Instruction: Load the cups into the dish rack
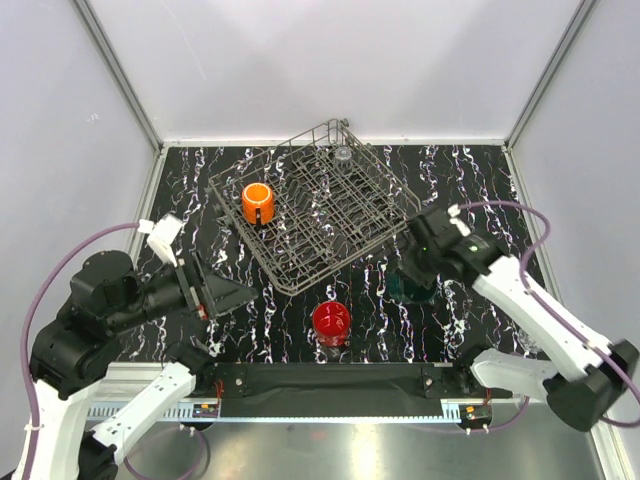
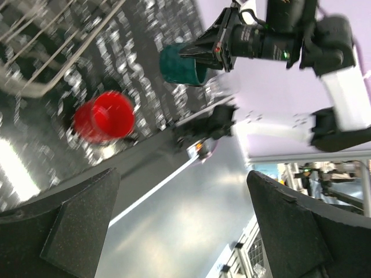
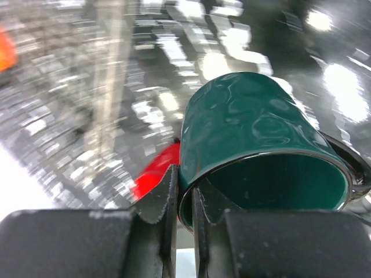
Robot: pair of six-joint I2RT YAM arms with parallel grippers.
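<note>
Pinched by rim in right gripper [image 3: 184,194]: glossy dark teal-green round cup [image 3: 258,124], tilted, one finger inside, one outside; just off right edge of large square grey wire dish rack [image 1: 330,215] on black white-veined marbled tabletop [image 1: 460,170]. Cup is lifted. Inside rack: orange round cup [image 1: 258,203] at left corner, small clear cup [image 1: 342,154] at far corner. On bare tabletop between rack's near corner and near table edge: red round cup [image 1: 331,321]. Spread wide, nothing between fingers: left gripper [image 1: 238,295], well left of red cup.
</note>
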